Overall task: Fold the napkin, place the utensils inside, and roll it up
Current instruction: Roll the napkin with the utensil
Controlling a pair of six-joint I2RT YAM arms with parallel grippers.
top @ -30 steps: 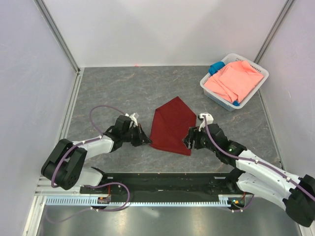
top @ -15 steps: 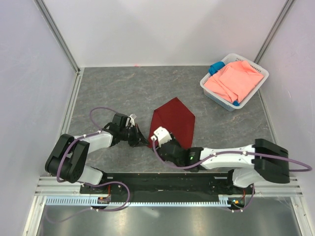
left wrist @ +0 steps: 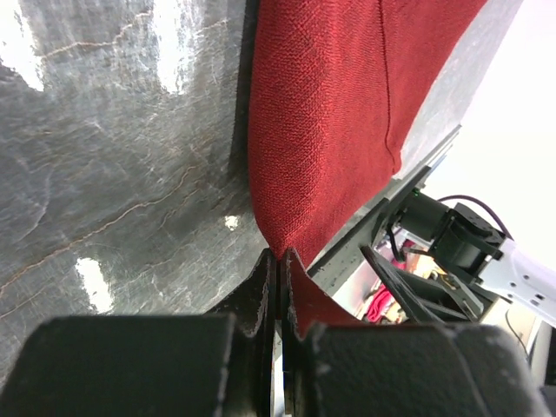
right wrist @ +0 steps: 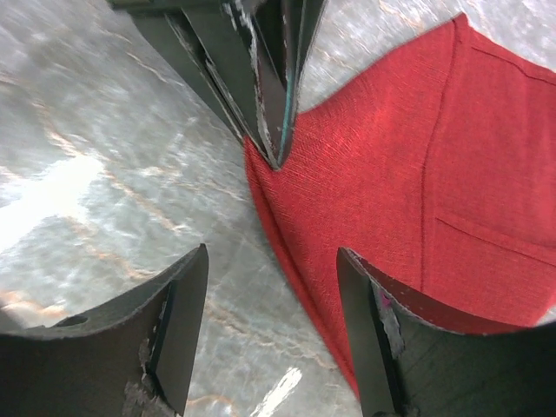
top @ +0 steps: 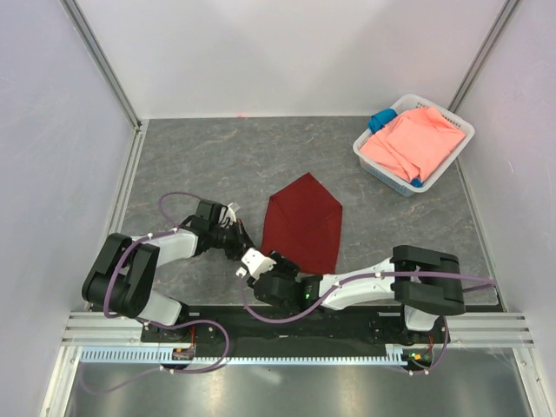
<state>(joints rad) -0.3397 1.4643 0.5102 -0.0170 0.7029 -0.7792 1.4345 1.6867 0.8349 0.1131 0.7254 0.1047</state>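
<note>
The maroon napkin point(top: 304, 221) lies flat on the grey table, folded to a point at its far end. My left gripper point(top: 254, 250) is shut on the napkin's near-left corner, low on the table; the left wrist view shows the jaws point(left wrist: 278, 254) closed at that corner of the cloth point(left wrist: 330, 113). My right gripper point(top: 251, 265) has reached across to the same corner and is open and empty. In the right wrist view it point(right wrist: 271, 254) straddles the napkin's edge point(right wrist: 382, 200), facing the left gripper's fingers point(right wrist: 269, 104). No utensils are in view.
A white basket point(top: 452, 161) stands at the back right, holding a salmon-pink cloth point(top: 413, 143) and a small blue cloth point(top: 380, 120). Walls enclose the table on the left, back and right. The right arm point(top: 365, 282) lies along the near edge.
My right arm has swung from the napkin's near-right corner across to its near-left corner, beside the left gripper. The left gripper has barely moved and still pinches the corner.
</note>
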